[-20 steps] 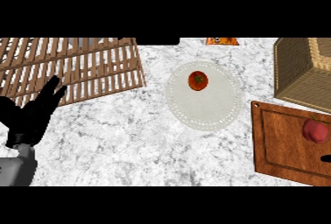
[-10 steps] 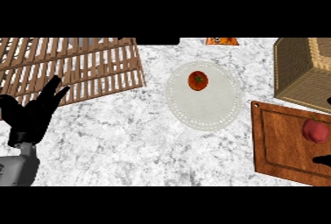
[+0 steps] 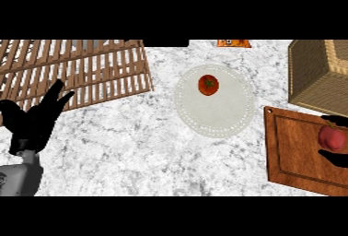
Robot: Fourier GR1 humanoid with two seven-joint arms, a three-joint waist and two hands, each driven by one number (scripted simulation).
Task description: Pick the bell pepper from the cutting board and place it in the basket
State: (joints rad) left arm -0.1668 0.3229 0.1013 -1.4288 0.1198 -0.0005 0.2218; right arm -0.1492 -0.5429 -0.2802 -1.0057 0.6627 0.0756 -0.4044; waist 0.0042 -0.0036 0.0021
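The red bell pepper (image 3: pixel 331 138) lies on the wooden cutting board (image 3: pixel 296 150) at the right edge of the head view. My right hand (image 3: pixel 338 159) comes in from that edge. One dark part of it shows just above the pepper and another just below, so it straddles the pepper without closing on it; most of the hand is out of view. The woven basket (image 3: pixel 318 73) stands behind the board at the far right. My left hand (image 3: pixel 34 122) rests open at the left, fingers up, far from the pepper.
A white round placemat (image 3: pixel 228 117) with a tomato (image 3: pixel 208 85) on it sits mid-counter, left of the board. A slatted wooden rack (image 3: pixel 81 69) fills the far left. A small orange object (image 3: pixel 233 43) lies at the back edge.
More of my right hand has come in from the right edge and now shows on both sides of the pepper. My left hand has shifted slightly. The pepper has not moved.
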